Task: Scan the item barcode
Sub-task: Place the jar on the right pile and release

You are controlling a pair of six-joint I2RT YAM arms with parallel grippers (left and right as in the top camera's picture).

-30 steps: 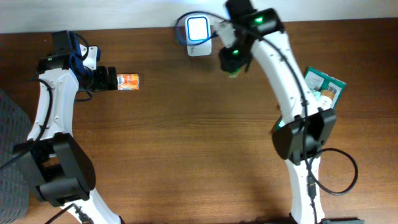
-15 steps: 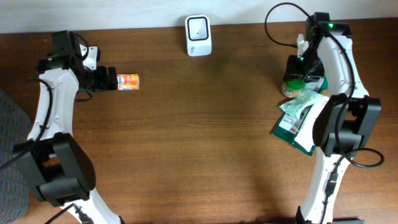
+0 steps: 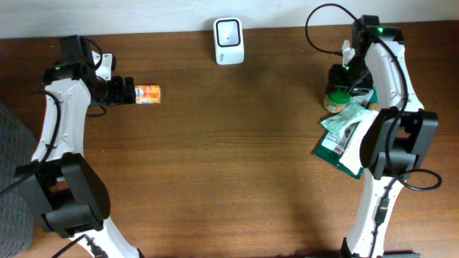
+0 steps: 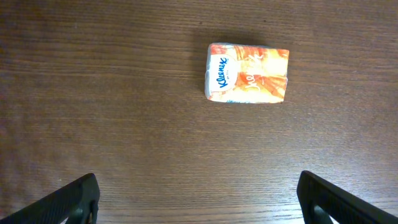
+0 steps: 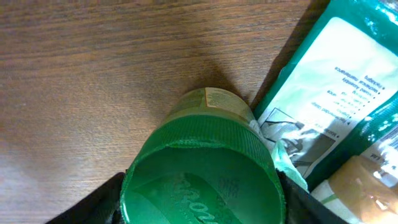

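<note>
Green-lidded jar sits on the worktop at the far right. The fingers of the right hand flank its lid, but I cannot tell whether they grip it. Green wipe packets lie just beside it, nearer. Far left, the left hand gapes wide, an orange tissue pack just ahead. A white scanner stands far centre.

Right wrist view: round jar with green plastic lid, upright on brown wooden table, seen from above.
Lid lettering is embossed, not legible; a yellow-green label shows past the rim. 2 dark fingers of the right gripper flank the lid, 1 per side; contact not resolvable. A green-and-white printed pouch lies just beside the jar on its right. A tan packet with a green stripe sits at the lower right corner.
</note>
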